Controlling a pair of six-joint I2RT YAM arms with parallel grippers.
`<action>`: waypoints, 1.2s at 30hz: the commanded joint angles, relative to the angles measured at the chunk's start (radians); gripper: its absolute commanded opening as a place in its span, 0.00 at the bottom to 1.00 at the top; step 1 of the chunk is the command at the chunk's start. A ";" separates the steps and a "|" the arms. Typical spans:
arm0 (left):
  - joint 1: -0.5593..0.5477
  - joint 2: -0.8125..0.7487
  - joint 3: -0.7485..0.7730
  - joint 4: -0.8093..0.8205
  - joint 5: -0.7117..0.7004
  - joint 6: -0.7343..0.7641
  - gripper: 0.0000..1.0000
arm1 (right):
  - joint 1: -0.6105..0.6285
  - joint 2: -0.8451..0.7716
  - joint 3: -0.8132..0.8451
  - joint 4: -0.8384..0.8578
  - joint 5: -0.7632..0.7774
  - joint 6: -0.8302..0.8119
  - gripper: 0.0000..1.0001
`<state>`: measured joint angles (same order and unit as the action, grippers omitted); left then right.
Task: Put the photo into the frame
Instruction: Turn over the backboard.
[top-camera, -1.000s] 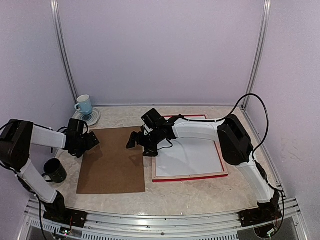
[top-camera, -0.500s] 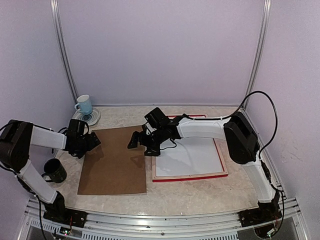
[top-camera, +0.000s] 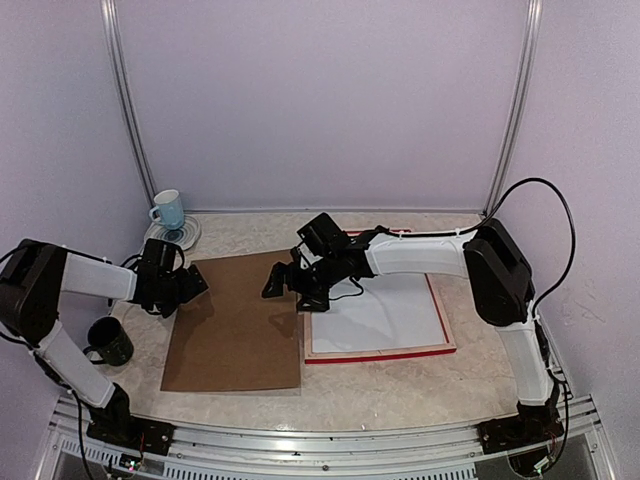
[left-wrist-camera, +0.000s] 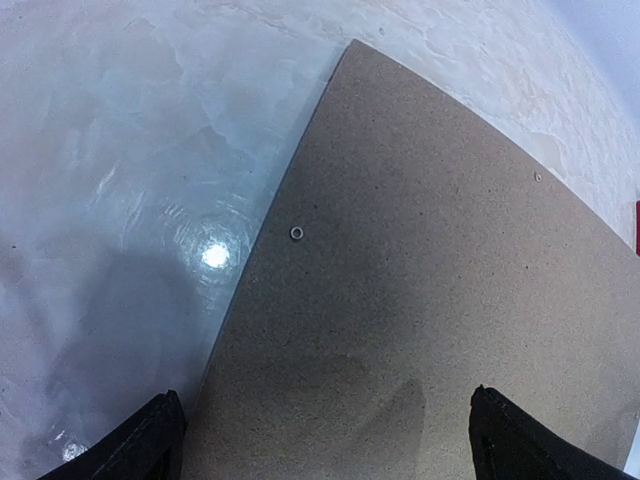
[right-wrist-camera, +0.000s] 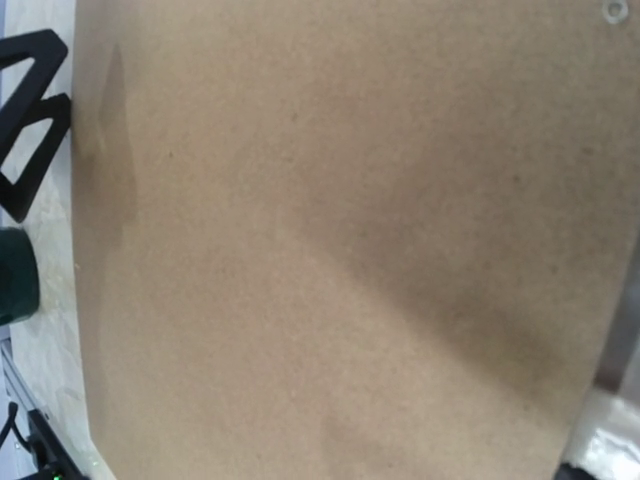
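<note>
The frame (top-camera: 380, 353) lies flat at the right, with red outer edges and a pale wood back. A plain white sheet (top-camera: 390, 310) lies inside it; I cannot tell whether this is the photo's back. The brown backing board (top-camera: 230, 325) lies flat to the left, its right edge almost against the frame. My left gripper (top-camera: 190, 285) is open low over the board's far left corner. In the left wrist view its fingertips (left-wrist-camera: 150, 440) straddle the board's (left-wrist-camera: 420, 260) left edge. My right gripper (top-camera: 287, 287) stands open over the board's far right edge. The board (right-wrist-camera: 330, 240) fills the right wrist view.
A light blue mug (top-camera: 168, 209) stands on a saucer at the back left. A dark mug (top-camera: 110, 340) stands near the left arm, close to the board's left edge. Purple walls close in the table on three sides.
The board has slid to the right, toward the frame. Both grippers have moved right with it and stay open.
</note>
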<state>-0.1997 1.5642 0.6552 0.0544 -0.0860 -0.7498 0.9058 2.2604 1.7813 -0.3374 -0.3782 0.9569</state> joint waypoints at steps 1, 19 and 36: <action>-0.063 -0.017 -0.004 0.055 0.105 -0.042 0.97 | -0.001 -0.080 -0.035 0.106 -0.024 -0.019 0.99; -0.194 0.065 0.052 0.105 0.098 -0.095 0.96 | -0.079 -0.236 -0.276 0.204 -0.006 -0.006 0.99; -0.251 0.101 0.082 0.138 0.132 -0.105 0.96 | -0.160 -0.270 -0.359 0.186 0.014 -0.021 0.99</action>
<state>-0.4255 1.6444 0.7124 0.1375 -0.0360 -0.8337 0.7506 2.0449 1.4303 -0.2237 -0.3431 0.9543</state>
